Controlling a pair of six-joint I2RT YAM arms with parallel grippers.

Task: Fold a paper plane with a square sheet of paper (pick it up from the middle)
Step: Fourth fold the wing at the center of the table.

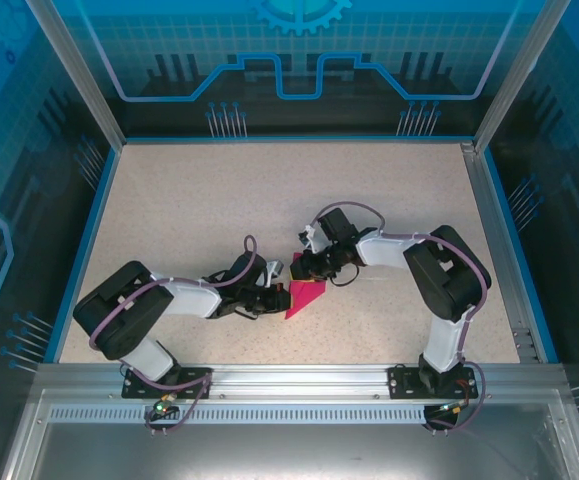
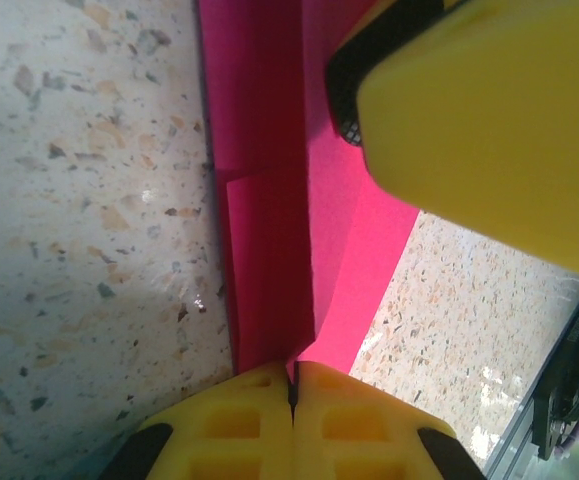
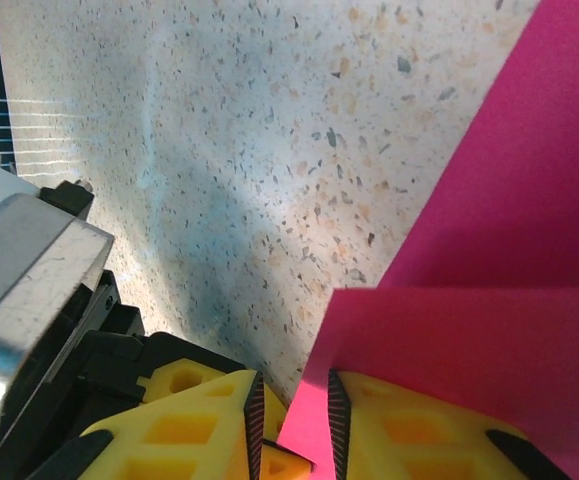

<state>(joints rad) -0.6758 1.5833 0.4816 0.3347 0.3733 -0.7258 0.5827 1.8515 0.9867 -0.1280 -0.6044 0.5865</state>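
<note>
Magenta paper | folded, creased flaps | left end effector pinches edge

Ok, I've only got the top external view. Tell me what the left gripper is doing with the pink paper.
Observer: On the left wrist camera, the left gripper is shut on the pink paper, pinching its edge.
Operator: Now report the right gripper.
Observer: Its wrist camera shows the right gripper slightly open, with the paper's edge in the gap.
Operator: Describe the paper's layers.
Observer: The left wrist camera shows a folded flap lying over a lower layer.
</note>
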